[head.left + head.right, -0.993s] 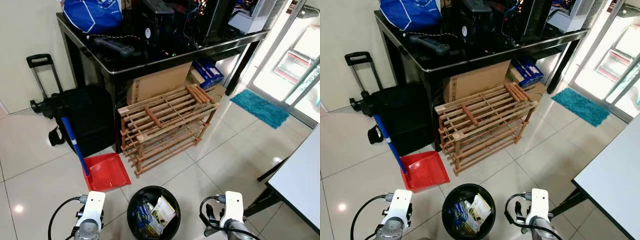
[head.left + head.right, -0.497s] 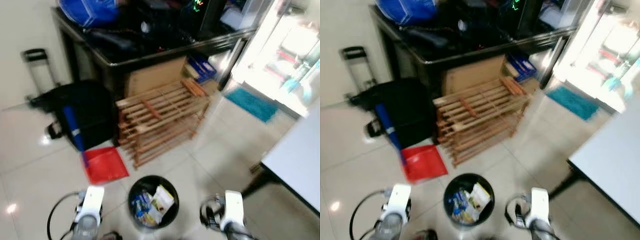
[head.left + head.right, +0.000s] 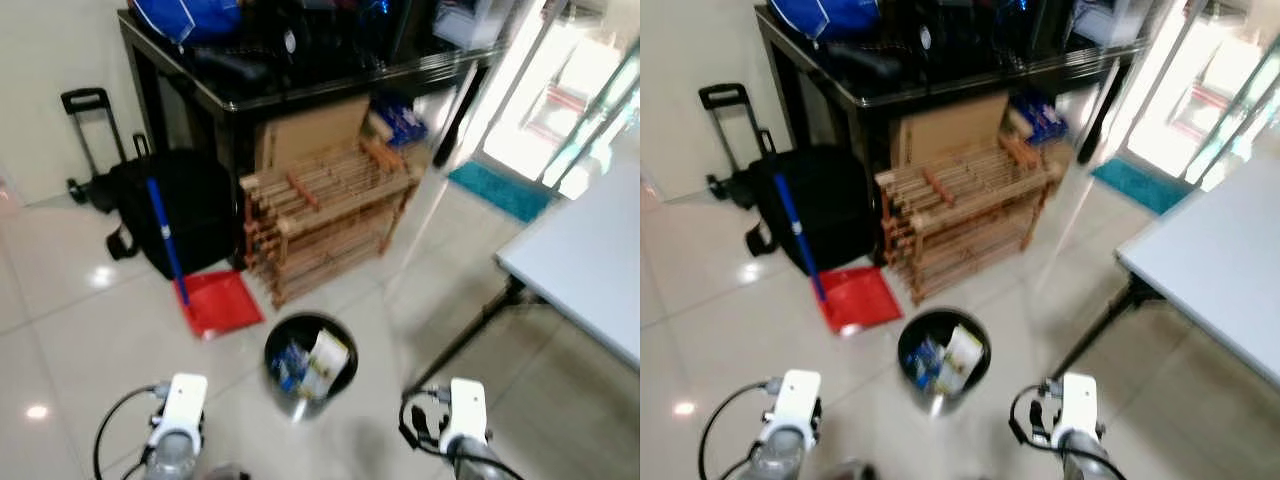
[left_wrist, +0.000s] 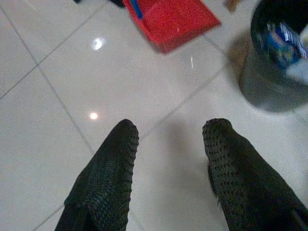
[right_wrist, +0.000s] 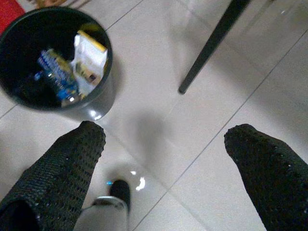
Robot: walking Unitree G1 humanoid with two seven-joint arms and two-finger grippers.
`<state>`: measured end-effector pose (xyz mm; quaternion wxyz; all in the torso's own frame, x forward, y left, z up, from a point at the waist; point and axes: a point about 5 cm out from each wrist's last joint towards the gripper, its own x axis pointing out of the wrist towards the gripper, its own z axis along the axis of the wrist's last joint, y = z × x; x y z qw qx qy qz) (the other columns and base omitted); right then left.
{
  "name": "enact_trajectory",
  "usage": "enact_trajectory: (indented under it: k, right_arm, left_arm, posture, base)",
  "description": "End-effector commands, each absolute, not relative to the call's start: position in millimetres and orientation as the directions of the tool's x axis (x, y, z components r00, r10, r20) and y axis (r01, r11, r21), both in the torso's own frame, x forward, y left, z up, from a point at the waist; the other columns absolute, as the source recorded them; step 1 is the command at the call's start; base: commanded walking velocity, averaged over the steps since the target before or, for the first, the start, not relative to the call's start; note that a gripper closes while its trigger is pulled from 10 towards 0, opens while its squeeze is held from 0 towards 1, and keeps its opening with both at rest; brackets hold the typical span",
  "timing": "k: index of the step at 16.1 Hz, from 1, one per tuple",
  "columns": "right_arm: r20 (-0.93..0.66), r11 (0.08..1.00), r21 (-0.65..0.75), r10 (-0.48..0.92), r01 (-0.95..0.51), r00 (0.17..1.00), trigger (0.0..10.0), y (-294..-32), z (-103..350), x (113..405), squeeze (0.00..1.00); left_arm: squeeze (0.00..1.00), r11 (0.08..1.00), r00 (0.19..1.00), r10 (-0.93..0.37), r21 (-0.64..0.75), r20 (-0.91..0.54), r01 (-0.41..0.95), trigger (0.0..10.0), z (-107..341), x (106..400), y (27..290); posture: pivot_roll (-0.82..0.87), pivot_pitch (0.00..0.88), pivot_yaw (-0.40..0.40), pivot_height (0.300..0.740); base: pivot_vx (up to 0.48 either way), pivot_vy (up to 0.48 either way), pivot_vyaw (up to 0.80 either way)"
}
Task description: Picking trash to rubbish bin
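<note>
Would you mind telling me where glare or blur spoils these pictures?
Eye views: motion blur softens the slatted wooden shoe rack, and daylight washes out the glass door. Left wrist view: lamp glints on the glossy white floor tiles; the round black rubbish bin is smeared. Right wrist view: sharper, with small glints by the bin.

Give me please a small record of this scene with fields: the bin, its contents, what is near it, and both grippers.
bin: black round rubbish bin standing on the tiled floor
contents: white packet and blue wrapper inside
near it: red dustpan, wooden rack, table leg
left gripper: open, holds nothing, above floor
right gripper: open, holds nothing, beside bin
</note>
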<state>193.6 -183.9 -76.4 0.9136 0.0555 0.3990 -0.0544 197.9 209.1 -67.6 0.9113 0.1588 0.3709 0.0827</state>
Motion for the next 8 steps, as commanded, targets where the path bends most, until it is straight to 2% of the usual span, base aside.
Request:
enact_trajectory:
  k: [1, 3, 8]
  right_arm:
    - [-0.736, 0.986, 0.056, -0.066, 0.158, 0.673, 10.0, -188.6, -76.1, 193.1, 0.0]
    - [-0.737, 0.986, 0.057, -0.066, 0.159, 0.672, 10.0, -188.5, -76.3, 192.9, 0.0]
    - [-0.745, 0.987, 0.059, -0.057, 0.152, 0.664, 10.0, -187.7, -77.0, 192.5, 0.0]
  left_arm:
    - [0.0, 0.937, 0.706, 0.266, 0.347, -0.656, -0.031, 10.0, -69.5, 195.5, 206.7]
    - [0.0, 0.937, 0.707, 0.266, 0.348, -0.655, -0.03, 10.0, -69.3, 195.8, 206.6]
    - [0.0, 0.94, 0.71, 0.269, 0.339, -0.651, -0.045, 10.0, -68.6, 196.7, 206.6]
  posture:
    - [-0.04, 0.053, -0.114, 0.74]
    - [-0.04, 0.053, -0.115, 0.74]
    - [-0.03, 0.055, -0.116, 0.74]
  base:
    - [-0.322, 0.0, 0.0]
    - [-0.321, 0.0, 0.0]
    - [0.0, 0.0, 0.0]
